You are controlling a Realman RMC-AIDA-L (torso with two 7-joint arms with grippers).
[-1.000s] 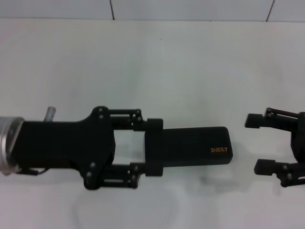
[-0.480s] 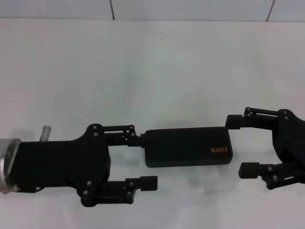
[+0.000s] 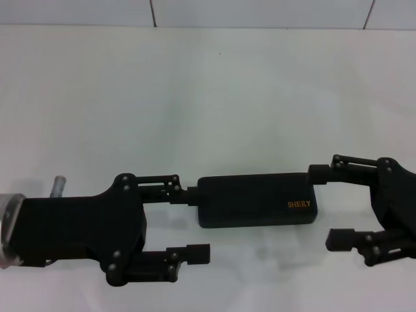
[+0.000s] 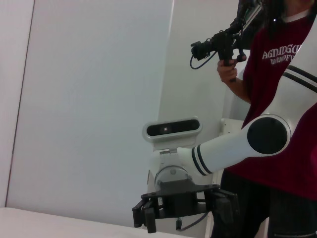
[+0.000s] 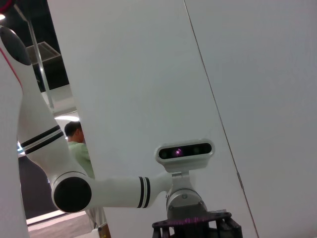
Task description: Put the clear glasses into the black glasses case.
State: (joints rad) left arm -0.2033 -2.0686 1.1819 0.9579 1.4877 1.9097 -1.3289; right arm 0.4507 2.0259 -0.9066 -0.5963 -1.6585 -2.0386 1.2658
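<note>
The black glasses case [image 3: 257, 200] lies shut and flat on the white table, its orange "SHERY" lettering near its right end. My left gripper [image 3: 194, 224] is open at the case's left end; its far finger [image 3: 179, 192] is well above that end and its near finger sits in front of the case. At the case's right end my right gripper [image 3: 327, 208] is open, with its far fingertip well above the far right corner. The clear glasses are out of view. The left wrist view shows the right gripper [image 4: 184, 208] farther off.
The white table [image 3: 214, 97] runs back to a tiled wall. A small grey cylinder [image 3: 58, 184] stands up beside the left arm. In the left wrist view a person in a maroon shirt [image 4: 285, 54] holds a camera behind the robot's right arm.
The left gripper has moved only slightly at the case's left end, fingers still spread. The right gripper has moved in to the case's right end. The case stays put.
</note>
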